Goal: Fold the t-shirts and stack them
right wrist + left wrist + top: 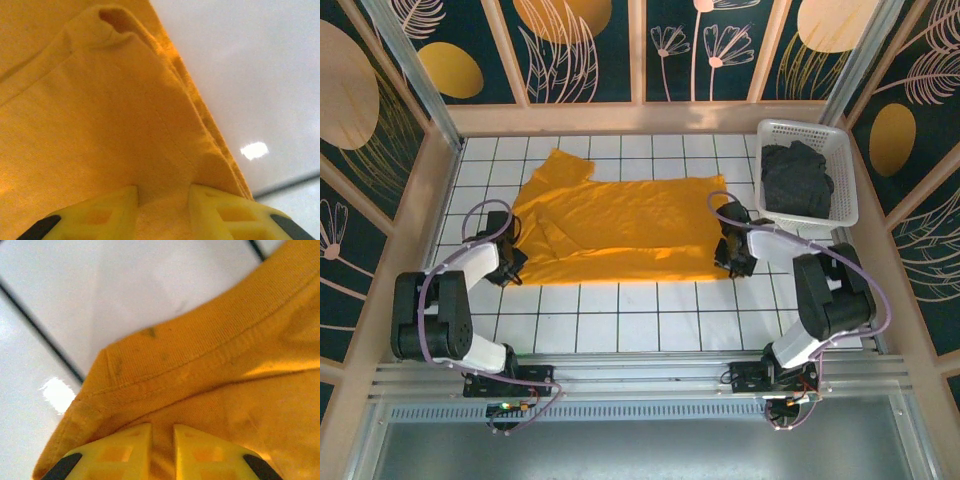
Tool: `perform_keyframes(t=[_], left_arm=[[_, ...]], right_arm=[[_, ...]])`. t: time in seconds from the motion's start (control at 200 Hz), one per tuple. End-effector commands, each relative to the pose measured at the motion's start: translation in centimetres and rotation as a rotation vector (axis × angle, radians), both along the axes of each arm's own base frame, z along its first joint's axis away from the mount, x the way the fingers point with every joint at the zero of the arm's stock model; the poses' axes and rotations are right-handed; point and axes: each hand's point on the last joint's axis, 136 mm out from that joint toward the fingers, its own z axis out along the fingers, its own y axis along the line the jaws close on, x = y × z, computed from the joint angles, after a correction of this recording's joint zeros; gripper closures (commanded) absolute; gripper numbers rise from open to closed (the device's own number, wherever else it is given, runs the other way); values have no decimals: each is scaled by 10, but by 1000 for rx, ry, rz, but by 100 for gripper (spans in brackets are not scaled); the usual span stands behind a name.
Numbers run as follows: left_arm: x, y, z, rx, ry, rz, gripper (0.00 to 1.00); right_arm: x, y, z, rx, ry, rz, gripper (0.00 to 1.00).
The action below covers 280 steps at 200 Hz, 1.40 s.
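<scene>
Our left gripper (pixel 162 435) is opening over the plain cloth near the ribbed edge of the orange shirt (pixel 620 225). Our right gripper (pixel 164 195) is part open at its opposite edge. We are seeing it lying spread on the table (pixel 620 325), and the black shirt (pixel 798 180) sitting in the basket (pixel 847 215).

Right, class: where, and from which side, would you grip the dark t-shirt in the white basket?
Probably a raised fold of the dark charcoal cloth t-shirt, from straight above: it lies crumpled inside the white plastic mesh basket, whose walls block side approaches.

The mustard t-shirt (pixel 620 225) is matt knitted cloth, the tiles (pixel 620 320) glossy and smooth, the basket (pixel 798 126) plastic mesh.
</scene>
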Motion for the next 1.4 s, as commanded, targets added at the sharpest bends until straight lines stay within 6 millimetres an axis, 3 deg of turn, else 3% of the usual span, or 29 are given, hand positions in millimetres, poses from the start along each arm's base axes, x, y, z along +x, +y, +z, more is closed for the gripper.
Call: perform_keyframes(t=[0.0, 0.1, 0.175, 0.275, 0.37, 0.551, 0.776, 1.081, 1.216, 1.396], left_arm=[[-16, 15, 9, 60, 29, 59, 75], [7, 11, 31, 32, -42, 55, 67], [28, 5, 50, -4, -119, 45, 62], [51, -14, 67, -91, -212, 1, 58], [60, -39, 70, -176, -225, -44, 57], [53, -85, 68, -307, -203, -120, 57], [30, -109, 60, -423, -177, -128, 48], [23, -146, 37, -519, -126, -131, 47], [28, -145, 27, -496, -118, -122, 51], [38, -148, 22, -487, -107, -145, 69]], right_arm=[[-27, -2, 6, 15, 60, -38, 61], [-7, -4, 25, 2, -13, -29, 58], [6, -4, 29, -1, -28, -24, 59], [20, -5, 27, -9, -39, -16, 70], [33, -5, 22, -15, -50, -15, 84], [56, -15, 12, -54, -57, -27, 93], [85, -23, 17, -84, -91, -27, 93], [90, 16, 60, 5, -174, 45, 74], [89, 32, 77, 37, -197, 65, 73], [87, 41, 96, 82, -225, 60, 73]])
